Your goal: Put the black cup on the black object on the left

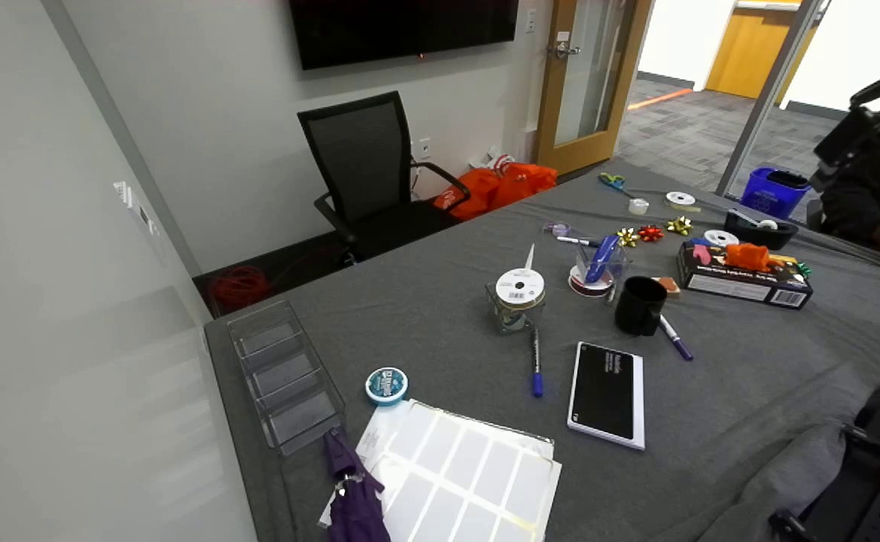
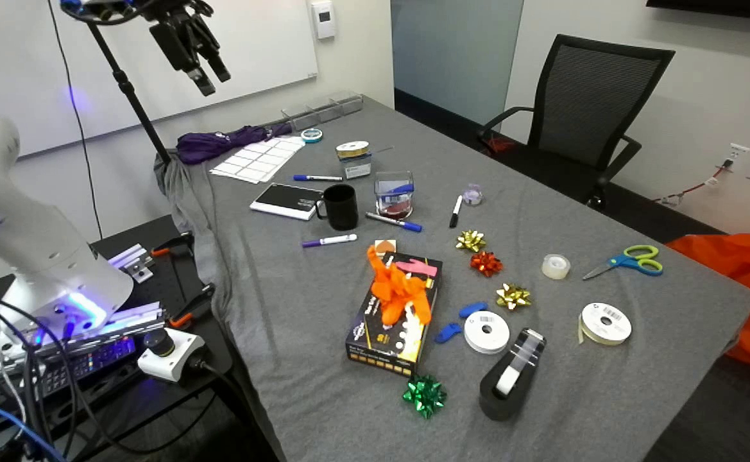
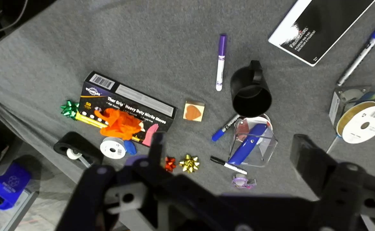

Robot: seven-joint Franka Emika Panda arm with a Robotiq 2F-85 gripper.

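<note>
The small black cylindrical cup (image 2: 340,208) stands upright on the wrinkled grey tablecloth (image 1: 424,324). Its wall is smooth and plain, its mouth is round, and a squared loop makes its handle; of which material it is made, I cannot tell. Near the cup, toward the side of the handle, lies the flat black rectangular slab (image 1: 605,393), with shiny top, white lettering and white border; a strip of bare cloth separates the two. Also near the cup lies a slim white marker with a purple cap (image 3: 221,62). Just beside the cup, opposite its handle, is a clear plastic box (image 3: 268,146) with straight edges; through its wall shows a smooth blue object (image 2: 401,188). Farther from the cup is a long black cardboard box (image 2: 375,333), and on it sits a crumpled orange glove (image 2: 400,292). The black gripper (image 3: 229,140), with angular links and blunt fingers, is spread wide. In an exterior view the gripper (image 2: 214,79) hangs in the air, well apart from the cup.
</note>
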